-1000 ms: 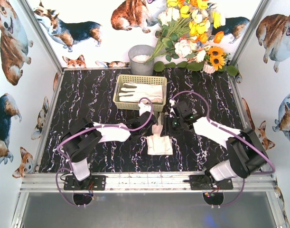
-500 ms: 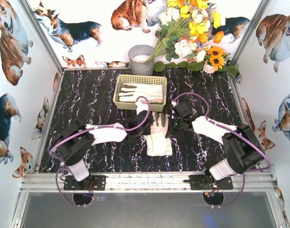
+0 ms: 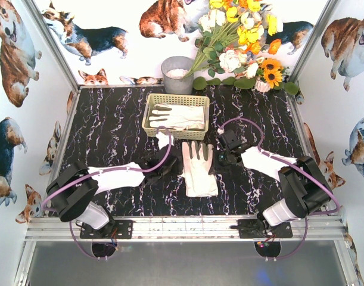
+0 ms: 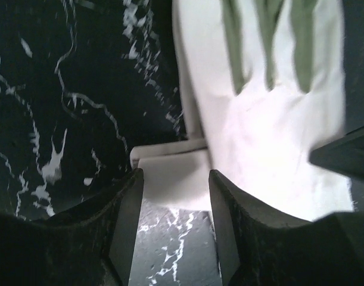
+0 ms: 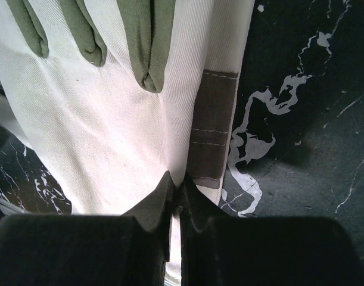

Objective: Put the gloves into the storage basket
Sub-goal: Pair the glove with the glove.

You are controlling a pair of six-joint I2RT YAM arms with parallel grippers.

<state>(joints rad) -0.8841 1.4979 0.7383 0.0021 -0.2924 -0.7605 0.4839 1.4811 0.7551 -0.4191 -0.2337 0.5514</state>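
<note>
Marble tabletop (image 3: pixel 110 119) now has the glove (image 3: pixel 199 167) unfolded flat just short of the storage basket (image 3: pixel 147 116); right gripper (image 5: pixel 177 189) pinches its edge; left gripper (image 4: pixel 176 185) backed off, jaws apart; still needs dropping in

Bright even overhead view; wrist views dimmer, near edges blurred.

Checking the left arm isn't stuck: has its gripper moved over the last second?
Yes. In the top view the left gripper has drawn back leftward and toward the arm bases, farther from the basket.
</note>
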